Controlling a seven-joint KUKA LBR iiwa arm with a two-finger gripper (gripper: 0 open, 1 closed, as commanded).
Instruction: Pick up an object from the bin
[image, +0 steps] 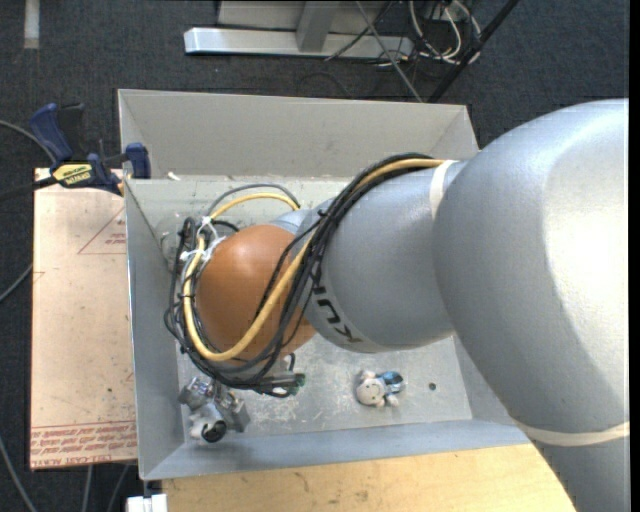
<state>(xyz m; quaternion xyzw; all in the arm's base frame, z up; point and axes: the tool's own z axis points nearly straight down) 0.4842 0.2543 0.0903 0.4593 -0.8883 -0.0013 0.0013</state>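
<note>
We see the arm (400, 270) reaching in from the right and bending down into the grey metal bin (150, 330), its orange cover (245, 290) wrapped in black and yellow cables (205, 345). Below the cover, the end effector (212, 410) sits low in the bin's near left corner, close to the left wall and the front wall. Its metal parts are bunched together under the cables. We cannot tell whether it is released or clenched, nor whether anything is in its grasp.

A dark round piece (213, 432) lies right at its lower tip. We cannot tell whether this belongs to the end effector or is a loose thing on the bin floor.

We count 1 loose thing in plain sight: a small white-and-blue thing (378, 388), a pale round body with a blue bit on its right side. It lies on the bin floor near the front wall, well apart from the end effector and to its right. The end effector does not touch it.
</note>
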